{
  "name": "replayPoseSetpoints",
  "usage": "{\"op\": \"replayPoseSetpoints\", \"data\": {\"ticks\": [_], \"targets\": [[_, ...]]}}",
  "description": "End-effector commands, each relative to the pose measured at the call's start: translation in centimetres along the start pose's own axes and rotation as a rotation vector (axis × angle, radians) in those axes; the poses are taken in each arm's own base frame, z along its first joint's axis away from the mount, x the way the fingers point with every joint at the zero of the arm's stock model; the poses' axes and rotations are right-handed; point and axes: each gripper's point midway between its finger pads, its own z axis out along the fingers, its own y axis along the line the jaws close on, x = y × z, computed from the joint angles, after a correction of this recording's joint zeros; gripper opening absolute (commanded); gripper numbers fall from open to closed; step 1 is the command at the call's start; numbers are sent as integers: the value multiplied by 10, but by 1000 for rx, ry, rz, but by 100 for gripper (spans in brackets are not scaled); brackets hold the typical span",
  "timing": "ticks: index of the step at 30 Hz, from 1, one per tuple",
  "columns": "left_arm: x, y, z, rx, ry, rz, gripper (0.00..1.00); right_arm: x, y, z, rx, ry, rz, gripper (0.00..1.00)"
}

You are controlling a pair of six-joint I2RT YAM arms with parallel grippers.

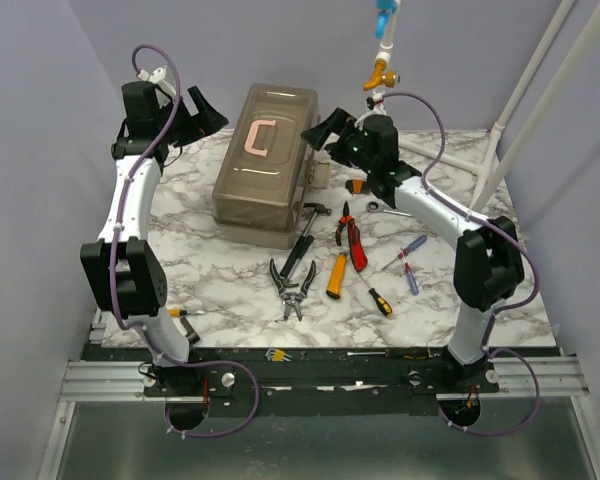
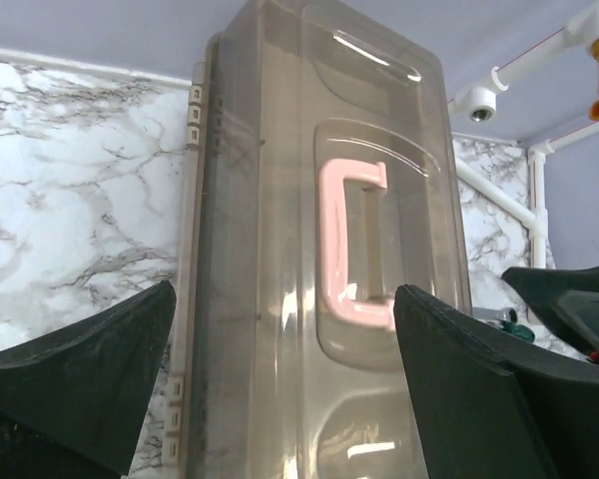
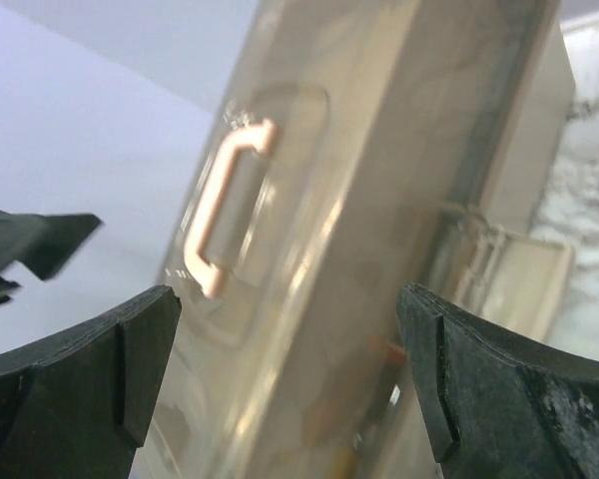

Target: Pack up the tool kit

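The tool kit is a translucent grey toolbox (image 1: 265, 165) with a pink handle (image 1: 259, 138), lid down, at the back middle of the marble table. My left gripper (image 1: 202, 113) hovers open just off its left far corner, apart from it. My right gripper (image 1: 321, 132) hovers open at its right far corner. Both wrist views look between wide-apart fingers at the toolbox (image 2: 319, 259) (image 3: 359, 200), with nothing held. Loose tools lie in front: a hammer (image 1: 308, 230), black pliers (image 1: 292, 286), red pliers (image 1: 353, 238), a yellow-handled tool (image 1: 337, 275), screwdrivers (image 1: 410, 262) and a wrench (image 1: 385, 207).
A latch flap (image 1: 318, 172) hangs loose on the box's right side. Hex keys (image 1: 277, 354) lie on the near rail, and a small screwdriver (image 1: 180, 312) lies by the left arm's base. White pipe framing (image 1: 500, 150) rises at the back right.
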Motion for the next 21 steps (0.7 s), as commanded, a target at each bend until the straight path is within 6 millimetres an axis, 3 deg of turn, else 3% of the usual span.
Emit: {"op": "replayPoseSetpoints", "data": {"ticks": [1, 3, 6, 12, 16, 21], "targets": [[19, 12, 42, -28, 108, -56, 94, 2, -10, 25, 120, -7, 18, 100], [25, 11, 57, -13, 130, -56, 94, -2, -10, 38, 171, -25, 14, 100], [35, 10, 76, 9, 167, -65, 94, 10, -20, 54, 282, -14, -6, 100], [45, 11, 85, 48, 196, -63, 94, 45, -18, 71, 368, 16, -41, 98], [45, 10, 81, 90, 214, -67, 91, 92, -11, 64, 347, 81, -15, 82], [57, 17, 67, 91, 246, -72, 88, 159, 27, 36, 285, 131, -5, 66]]}}
